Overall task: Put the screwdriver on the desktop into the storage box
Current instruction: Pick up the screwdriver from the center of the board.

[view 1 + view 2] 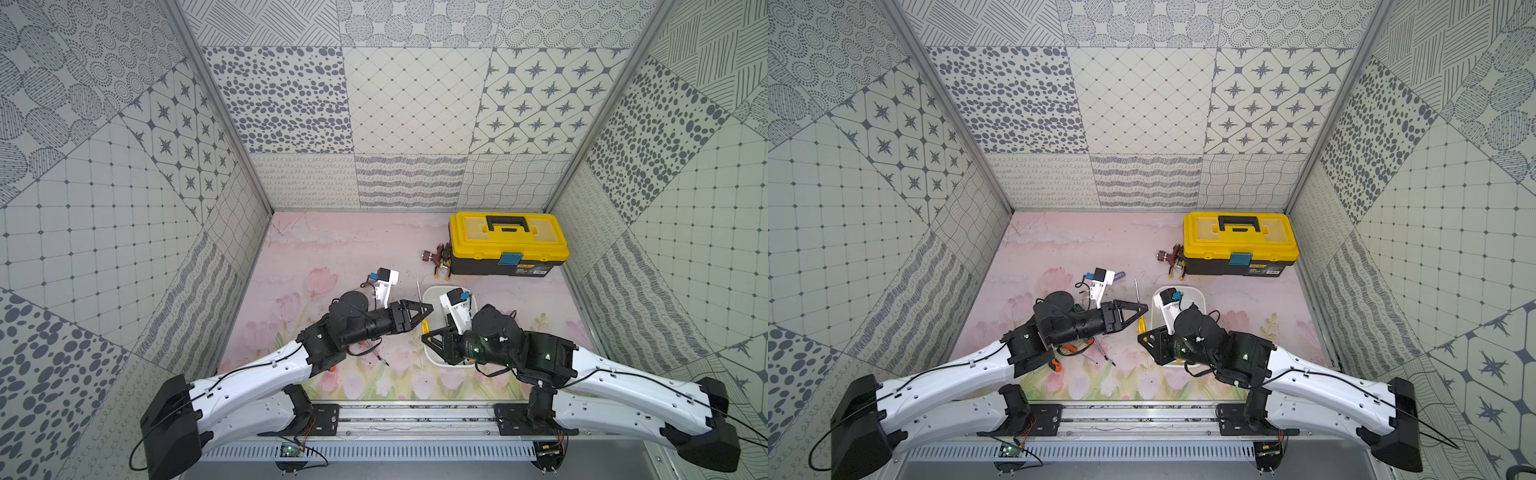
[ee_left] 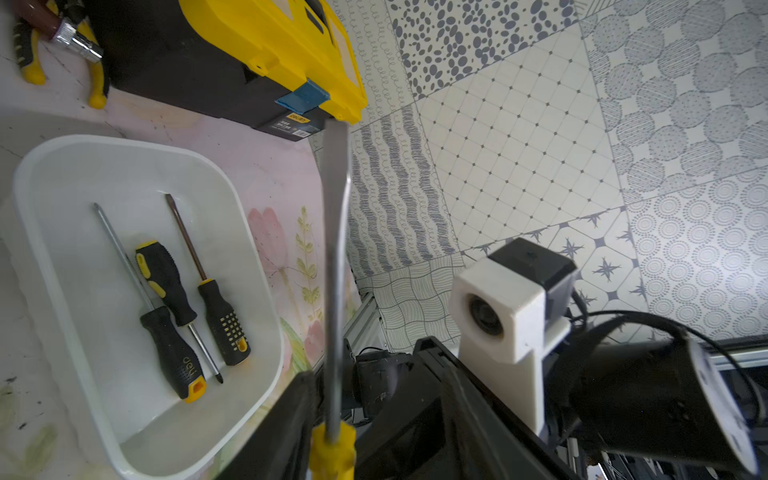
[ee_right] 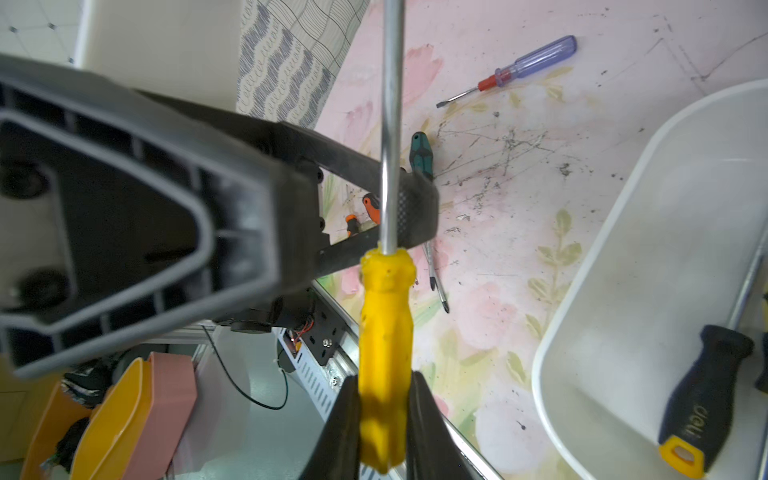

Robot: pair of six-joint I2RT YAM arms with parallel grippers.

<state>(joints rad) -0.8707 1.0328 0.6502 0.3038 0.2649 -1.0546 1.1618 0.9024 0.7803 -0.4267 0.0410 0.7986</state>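
A yellow-handled screwdriver [image 3: 384, 316] with a long steel shaft [image 2: 336, 232] hangs in the air beside the white storage box [image 1: 432, 288]. My right gripper [image 3: 384, 380] is shut on its yellow handle. My left gripper [image 2: 365, 374] is open around the shaft, which runs close along one finger [image 2: 291, 415]. In both top views the two grippers [image 1: 428, 309] [image 1: 426, 336] meet tip to tip at the box's left edge [image 1: 1154, 307]. Three black-and-yellow screwdrivers [image 2: 172, 282] lie in the box. Other screwdrivers lie on the desktop [image 1: 332, 249].
A yellow-lidded black toolbox [image 1: 509, 243] stands at the back right, with pliers and a ratchet [image 1: 436, 257] against its left side. A purple-handled screwdriver [image 3: 528, 62], a green-handled one [image 3: 419, 153] and orange-handled ones [image 1: 1071, 349] lie under and behind my left arm.
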